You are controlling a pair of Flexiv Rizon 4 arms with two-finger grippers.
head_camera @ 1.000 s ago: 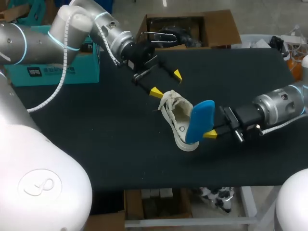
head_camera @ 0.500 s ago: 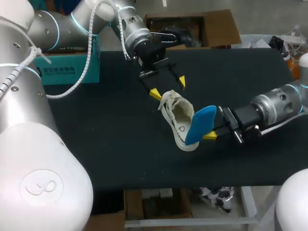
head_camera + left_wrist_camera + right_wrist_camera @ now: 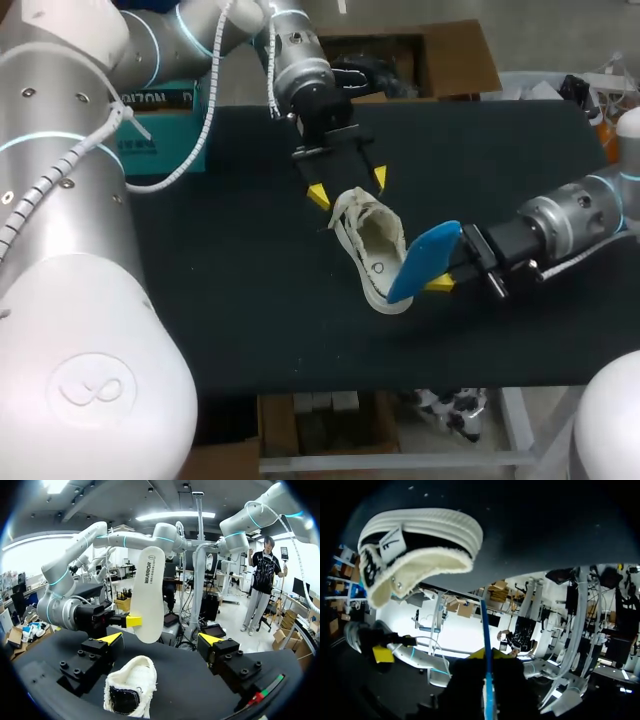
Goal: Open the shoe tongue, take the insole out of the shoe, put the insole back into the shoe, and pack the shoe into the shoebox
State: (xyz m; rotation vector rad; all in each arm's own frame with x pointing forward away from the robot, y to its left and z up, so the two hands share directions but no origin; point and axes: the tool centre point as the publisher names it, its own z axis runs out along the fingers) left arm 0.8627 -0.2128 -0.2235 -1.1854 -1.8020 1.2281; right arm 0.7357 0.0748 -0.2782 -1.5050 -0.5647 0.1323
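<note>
The white shoe sits in the middle of the black table. The insole (blue on 1 side, white on the other) is up in the air just beside it, pinched tight between the right gripper's 2 fingers. The left gripper hangs over the shoe's other end, fingers wide apart.

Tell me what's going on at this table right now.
Two robot arms are working on a white shoe lying on the black table. The right gripper is shut on the blue insole and holds it out of the shoe, beside the heel end. The left gripper is open, its fingers on either side of the shoe's other end. The shoe is not yet boxed.
</note>
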